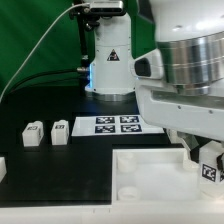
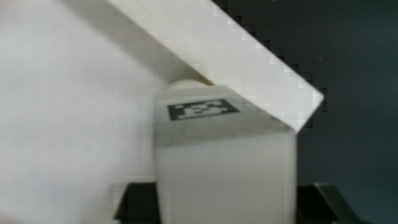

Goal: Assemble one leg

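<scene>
My gripper (image 1: 206, 160) is shut on a white leg (image 1: 209, 172), whose black-and-white marker faces outward, at the right end of the large white panel (image 1: 150, 178). In the wrist view the leg (image 2: 222, 165) sits between the dark fingers (image 2: 141, 200) of the gripper (image 2: 228, 206). Its marker end meets the panel (image 2: 71, 100) at the panel's angled edge. Whether it sits in a socket is hidden. Two more legs (image 1: 33, 133) (image 1: 60, 131) lie side by side on the black table at the exterior view's left.
The marker board (image 1: 117, 124) lies flat behind the panel, in front of the arm's base (image 1: 110, 70). A white part (image 1: 2, 168) shows at the far left edge. A cable runs across the green backdrop.
</scene>
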Available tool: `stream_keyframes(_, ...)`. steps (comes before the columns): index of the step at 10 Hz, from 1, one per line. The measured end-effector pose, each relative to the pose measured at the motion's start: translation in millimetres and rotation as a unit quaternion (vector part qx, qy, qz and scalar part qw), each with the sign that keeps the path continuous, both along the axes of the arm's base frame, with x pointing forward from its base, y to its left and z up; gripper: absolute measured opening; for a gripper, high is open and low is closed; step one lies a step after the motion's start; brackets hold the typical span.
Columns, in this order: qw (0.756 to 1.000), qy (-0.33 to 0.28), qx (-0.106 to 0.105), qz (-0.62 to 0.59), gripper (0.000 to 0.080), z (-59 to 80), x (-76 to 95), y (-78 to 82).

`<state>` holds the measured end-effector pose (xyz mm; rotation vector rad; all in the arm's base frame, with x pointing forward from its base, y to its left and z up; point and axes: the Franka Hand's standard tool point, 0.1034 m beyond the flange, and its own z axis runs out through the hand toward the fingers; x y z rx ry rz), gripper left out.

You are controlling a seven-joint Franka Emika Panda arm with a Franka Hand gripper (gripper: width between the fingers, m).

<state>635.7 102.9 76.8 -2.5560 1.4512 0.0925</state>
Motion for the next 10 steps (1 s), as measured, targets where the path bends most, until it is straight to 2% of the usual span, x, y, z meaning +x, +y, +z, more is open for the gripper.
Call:
stream_keyframes(2, 0.989, 0.020, 0.026, -0.141, 0.0308, -0.5, -3.3, -3.6)
stream_keyframes(4, 0.964, 0.049, 0.042, -0.259, 0.0308, -0.4, -6.9, -0.3)
stream_keyframes(7, 0.970, 0.046, 0.041, -0.236, 0.0313, -0.8, -8.0, 1.4)
stream_keyframes(8, 0.983, 0.034, 0.035, -0.178, 0.0491, -1.0, -8.5, 1.2)
stream_keyframes(9, 0.996, 0.020, 0.026, -0.082, 0.0602, -0.6, -10.2, 2.5)
stream_keyframes(10, 1.000, 0.015, 0.015, -0.009, 0.0602, 1.8, -11.0, 5.4)
